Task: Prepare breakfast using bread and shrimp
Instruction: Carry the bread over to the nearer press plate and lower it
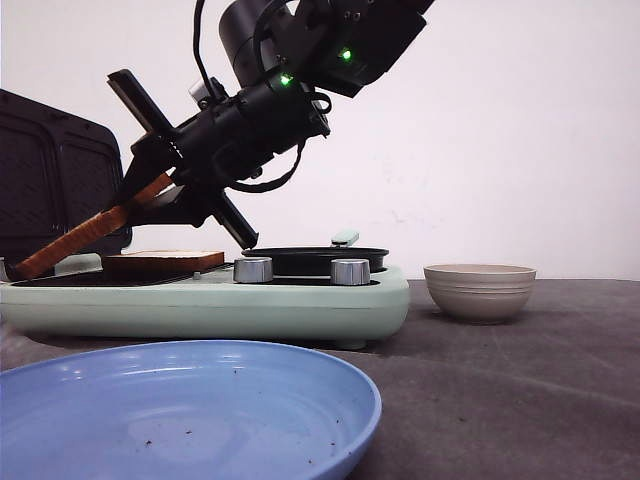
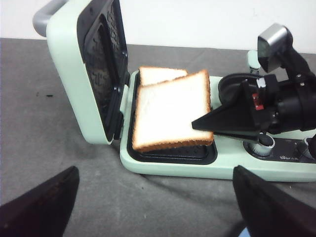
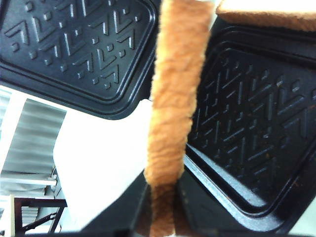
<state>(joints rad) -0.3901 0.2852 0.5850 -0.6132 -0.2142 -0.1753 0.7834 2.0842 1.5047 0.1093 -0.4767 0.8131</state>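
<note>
1. A slice of white bread (image 2: pixel 170 111) is clenched by one edge between the right gripper (image 2: pixel 205 126)'s fingers (image 2: pixel 217 118).
2. In the front view this held slice (image 1: pixel 95 230) is seen edge-on, its long axis slanting from the fingers down toward the left; its low end reaches the left edge of the sandwich maker (image 1: pixel 200 300).
3. In the left wrist view the broad white face of the held slice is turned upward, and the slice is tilted over the black lower plate (image 2: pixel 173 153).
4. A second slice of bread (image 1: pixel 162 262) is seen lying flat on the lower plate, partly covered by the held one.
5. The sandwich maker's lid (image 2: pixel 91 69) is stood open, its patterned black plate facing the bread.
6. The left gripper (image 2: pixel 153 207) is shown with its fingers released and spread wide, nothing between them, above the dark grey table (image 1: pixel 520 380).
7. A blue plate (image 1: pixel 190 410) and a beige bowl (image 1: pixel 480 290) are set on the table, well apart.
8. A plain white wall (image 1: pixel 500 120) is seen behind.
</note>
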